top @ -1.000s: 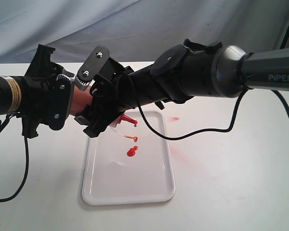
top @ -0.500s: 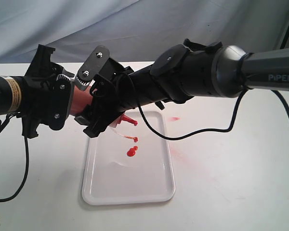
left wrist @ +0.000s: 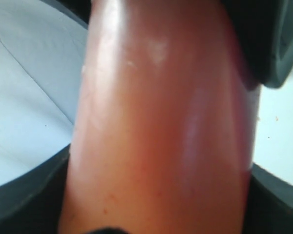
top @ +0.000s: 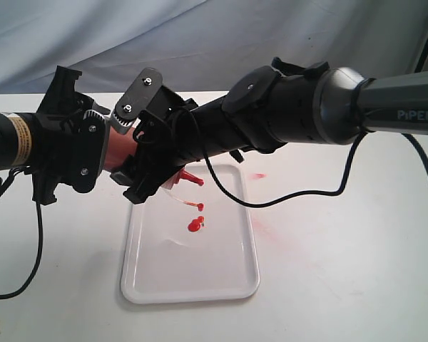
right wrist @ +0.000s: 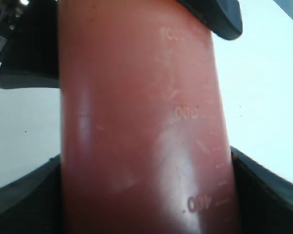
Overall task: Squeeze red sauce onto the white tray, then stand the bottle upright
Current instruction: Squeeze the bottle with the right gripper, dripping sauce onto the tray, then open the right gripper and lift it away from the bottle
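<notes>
From outside, the left claw (top: 93,153) and right claw (top: 148,158) both grip the tilted bottle (top: 119,152), its nozzle past the right claw, above sauce (top: 194,225) blobs on the tray (top: 192,291). In the left wrist view, the bottle fills the space between the claw's fingers. The right wrist view shows it likewise pinched in that claw.

Bottle (top: 120,152) — body mostly hidden

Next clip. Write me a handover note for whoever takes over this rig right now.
Left gripper: shut on the bottle.
Right gripper: shut on the same bottle, closer to the nozzle.
Bottle: held tilted in the air, nozzle pointing down over the white tray.
Done: red sauce lies in small blobs on the tray.
Left: probably finish squeezing, then stand the bottle upright.
</notes>
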`<state>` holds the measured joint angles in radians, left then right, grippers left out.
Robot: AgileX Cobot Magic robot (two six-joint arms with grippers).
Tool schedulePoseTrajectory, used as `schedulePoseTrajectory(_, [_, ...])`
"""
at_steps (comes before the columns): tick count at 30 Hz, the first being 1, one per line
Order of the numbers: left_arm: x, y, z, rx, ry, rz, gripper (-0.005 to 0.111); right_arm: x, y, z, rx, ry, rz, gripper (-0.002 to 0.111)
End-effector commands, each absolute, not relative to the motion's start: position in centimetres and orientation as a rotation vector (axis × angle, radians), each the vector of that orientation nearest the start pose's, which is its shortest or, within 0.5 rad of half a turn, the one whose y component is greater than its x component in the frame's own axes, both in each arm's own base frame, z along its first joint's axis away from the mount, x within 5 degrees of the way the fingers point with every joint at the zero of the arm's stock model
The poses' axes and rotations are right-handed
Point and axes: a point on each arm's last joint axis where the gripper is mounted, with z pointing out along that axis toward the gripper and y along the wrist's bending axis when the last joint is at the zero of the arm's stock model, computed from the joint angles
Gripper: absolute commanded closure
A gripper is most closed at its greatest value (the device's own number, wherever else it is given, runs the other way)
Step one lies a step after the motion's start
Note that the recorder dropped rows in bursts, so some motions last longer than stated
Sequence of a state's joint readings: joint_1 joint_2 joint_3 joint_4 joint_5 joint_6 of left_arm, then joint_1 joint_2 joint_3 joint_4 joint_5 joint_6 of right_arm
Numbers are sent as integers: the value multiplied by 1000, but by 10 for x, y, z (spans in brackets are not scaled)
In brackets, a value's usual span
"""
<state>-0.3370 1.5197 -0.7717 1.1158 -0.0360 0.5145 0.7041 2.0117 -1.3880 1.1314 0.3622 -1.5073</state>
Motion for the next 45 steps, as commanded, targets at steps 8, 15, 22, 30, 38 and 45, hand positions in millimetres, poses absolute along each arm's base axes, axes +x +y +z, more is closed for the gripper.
schedulePoseTrajectory(8, [288, -126, 231, 1851, 1122, 561, 106, 309, 325, 199, -1351, 1852, 628, 108])
schedulePoseTrajectory(15, [288, -126, 231, 1851, 1122, 561, 106, 309, 326, 199, -1335, 1863, 639, 108])
schedulePoseTrajectory(22, [288, -126, 231, 1851, 1122, 561, 106, 309, 325, 200, -1321, 1873, 646, 108])
schedulePoseTrajectory(30, [288, -126, 231, 1851, 1122, 561, 106, 305, 325, 198, -1399, 1853, 652, 84])
schedulePoseTrajectory(38, [289, -126, 231, 1847, 1126, 559, 106, 302, 322, 215, -1398, 1824, 638, 3])
schedulePoseTrajectory(45, [289, -125, 231, 1827, 1151, 550, 107, 295, 312, 251, -1379, 1793, 594, 3])
